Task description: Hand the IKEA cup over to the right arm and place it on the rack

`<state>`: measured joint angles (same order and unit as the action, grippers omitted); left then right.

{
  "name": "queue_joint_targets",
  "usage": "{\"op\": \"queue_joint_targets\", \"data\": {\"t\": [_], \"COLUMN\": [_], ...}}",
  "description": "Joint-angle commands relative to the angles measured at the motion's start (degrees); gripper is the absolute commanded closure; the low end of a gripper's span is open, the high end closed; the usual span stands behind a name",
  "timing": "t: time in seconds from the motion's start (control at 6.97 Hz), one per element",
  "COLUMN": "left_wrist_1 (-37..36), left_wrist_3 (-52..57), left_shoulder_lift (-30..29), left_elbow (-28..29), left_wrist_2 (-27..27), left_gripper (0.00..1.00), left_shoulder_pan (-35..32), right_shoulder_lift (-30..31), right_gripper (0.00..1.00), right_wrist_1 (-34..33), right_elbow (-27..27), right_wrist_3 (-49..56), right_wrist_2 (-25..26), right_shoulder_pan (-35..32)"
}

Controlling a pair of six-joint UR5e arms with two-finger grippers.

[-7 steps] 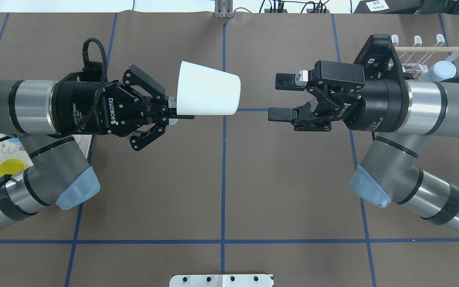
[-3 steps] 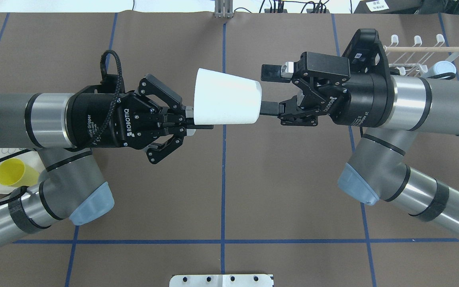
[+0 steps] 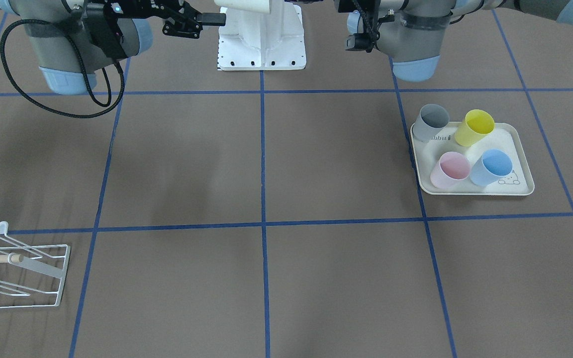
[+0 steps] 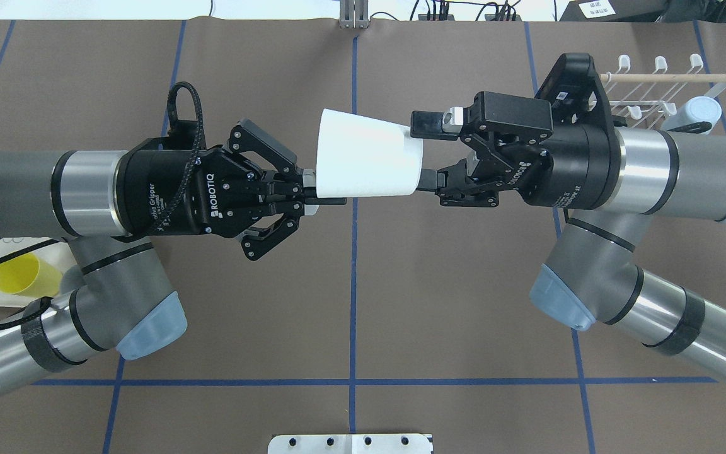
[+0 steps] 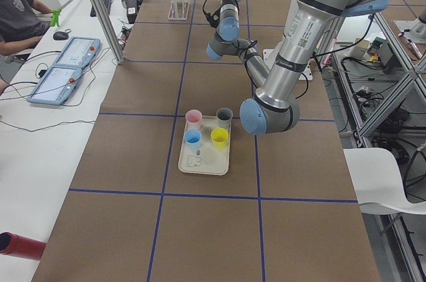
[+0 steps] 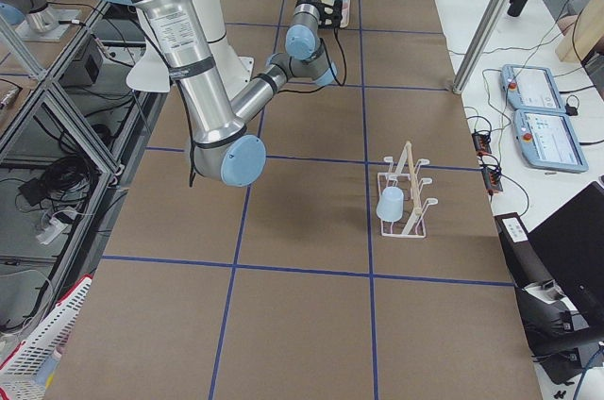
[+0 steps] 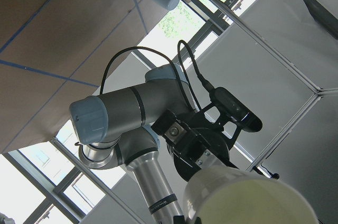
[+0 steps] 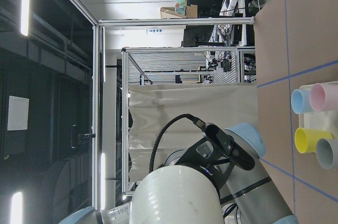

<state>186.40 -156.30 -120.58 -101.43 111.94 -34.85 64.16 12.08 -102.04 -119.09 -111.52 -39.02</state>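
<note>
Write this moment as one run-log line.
handover | left gripper: shut on white cup rim | right gripper: open at cup base | rack: pending

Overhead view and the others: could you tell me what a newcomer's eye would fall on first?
The white cup lies sideways in mid-air over the middle of the table. The left gripper is shut on its rim and the open right gripper straddles its base. Next come the tray of four coloured cups on the robot's left, and the rack with a pale blue cup on its right.
</note>
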Motion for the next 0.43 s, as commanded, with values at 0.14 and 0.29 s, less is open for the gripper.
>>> {"op": "queue_joint_targets", "data": {"t": [0.14,0.29], "left_wrist_1": [0.1,0.2], "left_wrist_3": [0.3,0.3], "left_shoulder_lift": [0.0,0.0], "left_elbow": [1.2,1.3], "left_wrist_2": [-1.5,-1.5], "left_gripper": [1.0,1.0], "left_shoulder_pan": [0.0,0.0], "right_shoulder_lift": [0.0,0.0], "right_gripper": [0.01,0.02], "right_wrist_1": [0.1,0.1], "right_elbow": [-0.3,-0.3], "right_wrist_3": [-0.1,-0.2], "right_wrist_2": [0.1,0.2], "right_shoulder_pan": [0.4,0.4]}}
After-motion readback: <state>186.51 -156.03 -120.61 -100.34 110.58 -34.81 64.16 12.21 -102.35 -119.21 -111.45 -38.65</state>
